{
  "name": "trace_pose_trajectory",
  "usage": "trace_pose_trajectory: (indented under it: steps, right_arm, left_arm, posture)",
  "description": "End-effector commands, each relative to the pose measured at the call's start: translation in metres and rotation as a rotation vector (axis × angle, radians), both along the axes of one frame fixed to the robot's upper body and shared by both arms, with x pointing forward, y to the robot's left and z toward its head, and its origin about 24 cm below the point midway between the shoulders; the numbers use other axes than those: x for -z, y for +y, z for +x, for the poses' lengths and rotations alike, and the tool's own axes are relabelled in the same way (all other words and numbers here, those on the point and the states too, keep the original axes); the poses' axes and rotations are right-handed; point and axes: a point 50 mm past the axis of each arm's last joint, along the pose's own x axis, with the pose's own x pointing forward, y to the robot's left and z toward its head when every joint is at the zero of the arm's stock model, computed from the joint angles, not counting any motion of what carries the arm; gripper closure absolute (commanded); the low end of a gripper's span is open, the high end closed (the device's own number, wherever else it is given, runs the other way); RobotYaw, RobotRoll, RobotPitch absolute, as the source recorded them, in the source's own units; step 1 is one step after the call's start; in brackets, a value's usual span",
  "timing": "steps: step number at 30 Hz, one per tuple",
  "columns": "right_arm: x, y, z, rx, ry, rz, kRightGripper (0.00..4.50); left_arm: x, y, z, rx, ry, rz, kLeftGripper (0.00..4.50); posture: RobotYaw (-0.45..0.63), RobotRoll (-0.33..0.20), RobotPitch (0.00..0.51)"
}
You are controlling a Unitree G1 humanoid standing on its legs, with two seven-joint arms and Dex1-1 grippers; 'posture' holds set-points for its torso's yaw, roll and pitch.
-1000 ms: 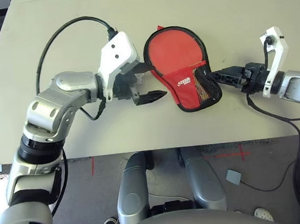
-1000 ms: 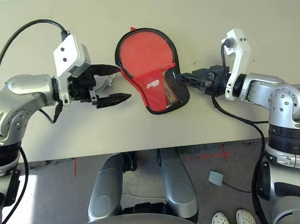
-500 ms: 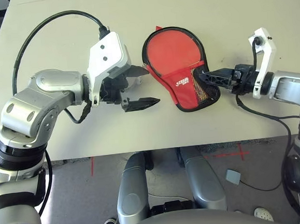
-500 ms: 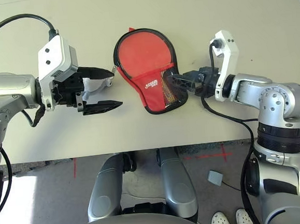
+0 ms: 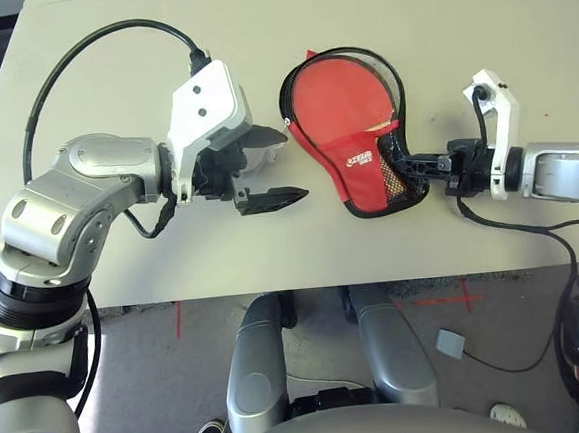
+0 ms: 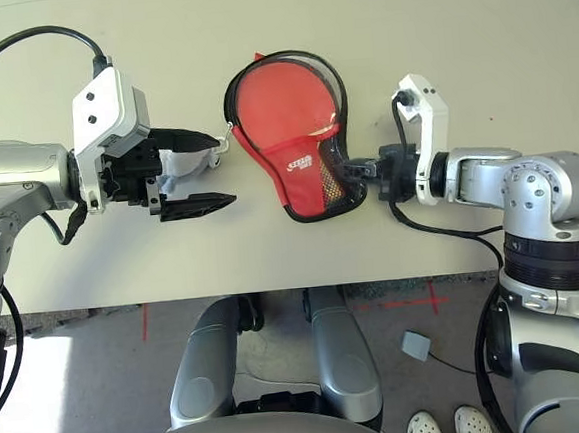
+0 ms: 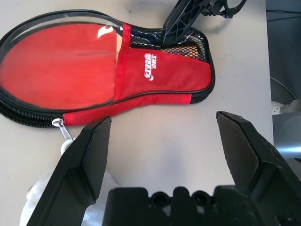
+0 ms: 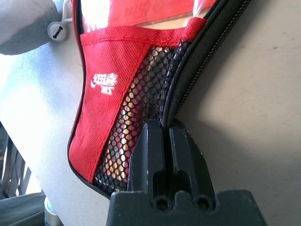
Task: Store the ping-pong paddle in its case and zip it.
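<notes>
Near the middle of the pale beige worktop point(image 5: 104, 30), a little toward its front edge, lies the case point(image 5: 358, 166), a paddle-shaped red fabric pouch with black zipper edging, a small white logo and a black mesh pocket. Its round end points toward the far edge and its narrow end toward the front edge. The round red rubber face of the ping-pong paddle point(image 5: 335, 97) shows inside the open round end, and through the mesh part of its light wooden handle can be seen. The right tool point(image 5: 397, 158) reaches in from the right side of the worktop, its two black fingers pressed together on the case's black zipper edge beside the mesh pocket. The left tool point(image 5: 277, 164) hangs just left of the case with its fingers spread wide, gripping nothing. A grey-white plush charm point(image 5: 257, 157) lies between those fingers, joined to the case's zipper pull point(image 7: 59, 125) on its left edge.
</notes>
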Motion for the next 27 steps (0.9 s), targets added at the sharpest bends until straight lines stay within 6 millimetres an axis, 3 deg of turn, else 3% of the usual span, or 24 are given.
trace_pose_trajectory:
  steps: [1,15,27]
  right_arm:
    - [0.013,-0.01,-0.007,0.028,0.102,-0.029,4.48]
    - [0.004,-0.057,-0.037,0.123,0.128,-0.079,4.48]
    - [0.01,-0.076,-0.065,0.131,0.198,-0.085,4.48]
  left_arm:
    - [0.002,0.0,0.0,0.007,-0.003,-0.009,0.0]
    - [0.008,-0.008,0.007,0.047,-0.002,-0.031,0.0]
    - [0.009,-0.01,0.01,0.073,0.001,-0.031,0.0]
  posture:
    - [0.0,0.0,0.353]
    - [-0.07,0.0,0.344]
    - [-0.11,0.0,0.346]
